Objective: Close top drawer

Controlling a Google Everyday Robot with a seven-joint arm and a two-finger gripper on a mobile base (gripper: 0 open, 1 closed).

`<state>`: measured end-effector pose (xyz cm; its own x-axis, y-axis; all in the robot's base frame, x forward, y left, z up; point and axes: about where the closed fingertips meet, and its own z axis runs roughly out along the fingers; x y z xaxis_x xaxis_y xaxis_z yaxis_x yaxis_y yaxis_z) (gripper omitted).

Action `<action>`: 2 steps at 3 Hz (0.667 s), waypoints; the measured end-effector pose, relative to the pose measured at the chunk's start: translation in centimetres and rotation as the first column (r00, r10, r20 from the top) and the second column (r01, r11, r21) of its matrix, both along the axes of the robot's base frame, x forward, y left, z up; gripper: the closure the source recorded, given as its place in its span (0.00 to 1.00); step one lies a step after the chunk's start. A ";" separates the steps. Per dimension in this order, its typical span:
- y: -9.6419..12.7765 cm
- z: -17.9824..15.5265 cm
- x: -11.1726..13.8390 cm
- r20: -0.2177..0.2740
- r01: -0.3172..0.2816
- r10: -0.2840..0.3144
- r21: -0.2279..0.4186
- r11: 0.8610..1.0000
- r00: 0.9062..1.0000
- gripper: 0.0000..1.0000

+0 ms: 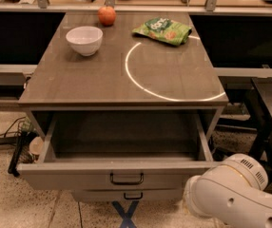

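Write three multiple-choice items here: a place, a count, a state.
1. The apple lies: A in the drawer; B at the far edge of the tabletop; C on the floor.
2. Things on the tabletop: A one; B five; C three.
3. The top drawer is: A pulled open; B shut; C removed.
Key: B, it sits behind the bowl; C, apple, bowl, green bag; A, its inside shows.
The end effector is out of view; only the white arm shows, lower right.
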<state>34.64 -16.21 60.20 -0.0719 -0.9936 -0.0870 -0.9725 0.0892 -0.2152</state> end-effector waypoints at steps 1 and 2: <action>0.6 -1.0 3.6 0.052 -0.005 0.005 0.001 1.000 0.999 1.00; 1.7 -1.3 6.9 0.084 -0.013 0.012 0.013 1.000 0.996 1.00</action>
<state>41.55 -14.49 58.91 -0.0515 -0.9931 -0.1053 -0.9521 0.0807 -0.2948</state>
